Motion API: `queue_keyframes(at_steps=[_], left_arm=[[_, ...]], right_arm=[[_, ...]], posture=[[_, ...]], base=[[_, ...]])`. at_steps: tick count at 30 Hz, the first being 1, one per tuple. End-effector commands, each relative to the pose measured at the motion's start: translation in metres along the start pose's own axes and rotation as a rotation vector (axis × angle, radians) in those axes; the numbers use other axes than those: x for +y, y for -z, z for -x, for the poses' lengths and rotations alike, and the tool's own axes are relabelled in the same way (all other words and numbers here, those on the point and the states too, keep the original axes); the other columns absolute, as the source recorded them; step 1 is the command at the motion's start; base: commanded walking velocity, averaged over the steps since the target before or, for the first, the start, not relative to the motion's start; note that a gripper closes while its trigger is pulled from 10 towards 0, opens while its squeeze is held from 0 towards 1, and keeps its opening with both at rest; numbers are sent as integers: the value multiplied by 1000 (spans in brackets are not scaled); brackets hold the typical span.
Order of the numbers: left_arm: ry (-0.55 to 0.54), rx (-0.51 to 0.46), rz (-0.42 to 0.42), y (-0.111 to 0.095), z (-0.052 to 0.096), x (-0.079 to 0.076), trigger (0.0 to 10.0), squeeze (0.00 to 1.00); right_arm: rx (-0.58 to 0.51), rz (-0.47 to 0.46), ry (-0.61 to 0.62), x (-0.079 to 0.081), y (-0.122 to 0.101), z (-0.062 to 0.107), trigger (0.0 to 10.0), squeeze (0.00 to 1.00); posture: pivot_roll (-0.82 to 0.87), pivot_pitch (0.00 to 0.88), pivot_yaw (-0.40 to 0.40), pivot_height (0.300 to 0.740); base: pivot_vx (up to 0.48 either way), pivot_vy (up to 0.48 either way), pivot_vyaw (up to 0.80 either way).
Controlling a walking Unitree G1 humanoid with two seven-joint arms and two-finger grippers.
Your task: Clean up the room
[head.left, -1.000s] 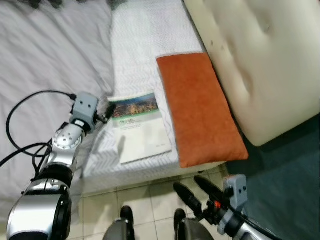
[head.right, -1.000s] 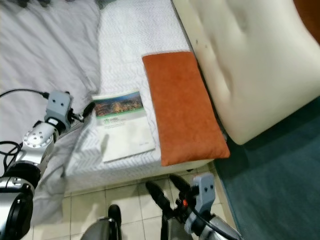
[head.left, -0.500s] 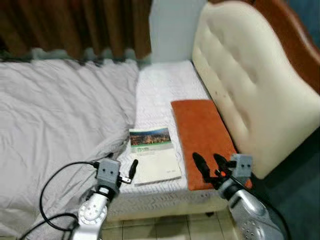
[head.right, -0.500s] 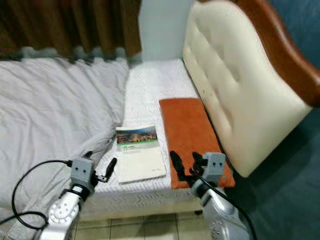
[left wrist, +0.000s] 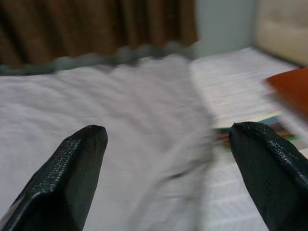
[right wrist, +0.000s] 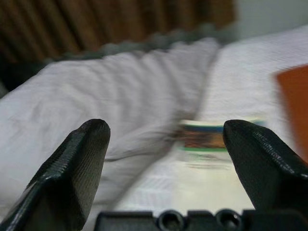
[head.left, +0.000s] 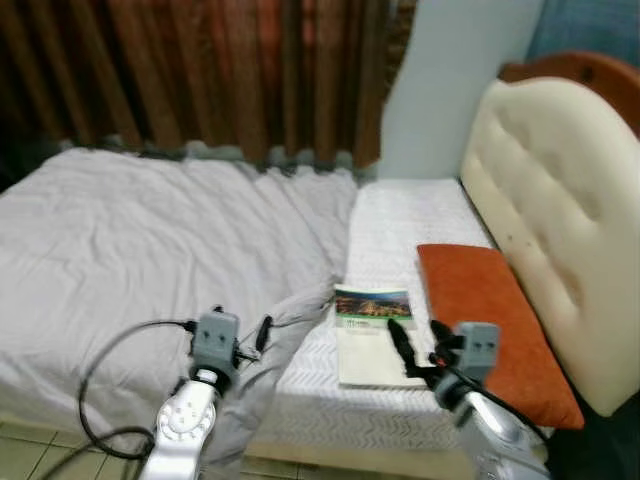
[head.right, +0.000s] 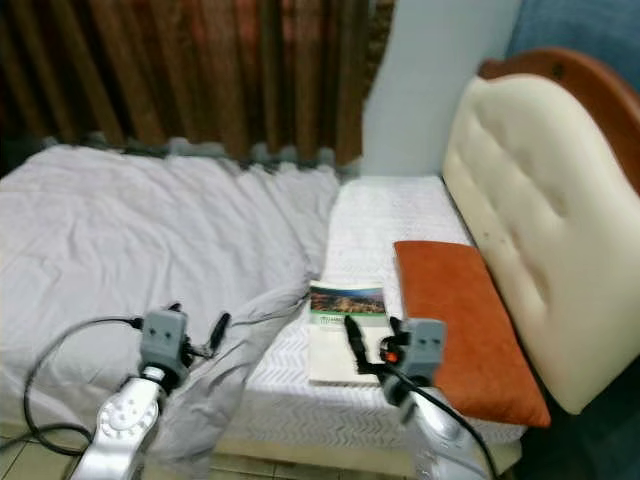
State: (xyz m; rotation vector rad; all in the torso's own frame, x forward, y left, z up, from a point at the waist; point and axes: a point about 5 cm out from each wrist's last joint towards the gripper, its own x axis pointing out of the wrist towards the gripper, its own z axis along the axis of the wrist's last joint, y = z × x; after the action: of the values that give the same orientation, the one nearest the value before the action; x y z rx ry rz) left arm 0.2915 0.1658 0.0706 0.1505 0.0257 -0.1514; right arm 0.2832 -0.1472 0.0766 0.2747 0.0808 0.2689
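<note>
book (head.left: 372, 335): near edge of bed (head.left: 120, 250), just left of orange pillow (head.left: 490, 325)
right tool (head.left: 415, 345): wide open, empty, over book
left tool (left wrist: 163, 159): wide open, empty, above grey sheet (head.left: 250, 390)
risk: thin flat book could slide off edge if nudged; blurred views could spoil aim

Seemingly glossy paper book (head.left: 372, 335), cloth pillow (head.left: 492, 325)

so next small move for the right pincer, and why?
Probably ease the right pincer forward and down onto the near edge of the book. Its fingers are spread wide and hold nothing, and the book lies flat on the mattress straight ahead of it, beside the orange pillow. The left pincer, also open, hangs over the grey blanket, farther from the book.
</note>
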Motion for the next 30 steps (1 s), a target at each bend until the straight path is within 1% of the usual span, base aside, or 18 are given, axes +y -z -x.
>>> queue_keyframes(at_steps=[1,2,3,4,5,6,9,17,18,22,24,25,29,30], left_arm=[[20,30,-16,3,-2,-9,10000,0],[35,42,-51,5,-2,-13,10000,0],[43,56,-68,7,-3,-15,10000,0],[43,56,-68,7,-3,-15,10000,0],[49,44,-48,5,-3,-17,10000,0],[75,39,-39,3,-5,-22,10000,0],[71,24,-21,1,-5,-23,10000,0],[112,26,-3,1,-6,-32,10000,0],[108,34,22,3,-5,-34,10000,0],[103,38,33,4,-5,-34,10000,0],[78,46,71,6,-4,-33,10000,0],[76,47,76,7,-4,-33,10000,0],[96,42,67,6,-4,-35,10000,0],[117,35,57,5,-4,-37,10000,0]], right_arm=[[-16,35,30,-11,-3,5,10000,0],[-18,46,30,-11,-2,6,10000,0],[-18,49,30,-11,-2,6,10000,0],[-18,49,30,-11,-2,6,10000,0],[-20,51,33,-12,-2,6,10000,0],[-22,53,36,-12,0,7,10000,0],[-23,56,38,-11,1,8,10000,0],[-29,79,43,-13,1,10,10000,0],[-27,82,45,-14,1,11,10000,0],[-24,86,46,-15,1,12,10000,0],[-19,93,44,-15,2,12,10000,0],[-18,94,44,-15,2,12,10000,0],[-18,96,44,-15,1,13,10000,0],[-16,102,52,-16,2,14,10000,0]], posture=[[32,0,-34,740],[28,0,-31,740],[26,0,-30,740],[26,0,-30,740],[23,0,-28,740],[18,0,-25,740],[11,0,-23,740],[-6,0,-23,740],[-7,0,-24,740],[-8,0,-26,740],[-10,0,-30,740],[-10,0,-30,740],[-9,0,-35,740],[-7,0,-35,740]], base=[[0,480,0],[0,0,0],[0,0,0],[0,0,0],[0,0,0],[0,0,0],[0,0,0],[465,0,0],[465,0,0],[465,0,0],[472,0,0],[480,0,0],[480,0,0],[480,0,0]])
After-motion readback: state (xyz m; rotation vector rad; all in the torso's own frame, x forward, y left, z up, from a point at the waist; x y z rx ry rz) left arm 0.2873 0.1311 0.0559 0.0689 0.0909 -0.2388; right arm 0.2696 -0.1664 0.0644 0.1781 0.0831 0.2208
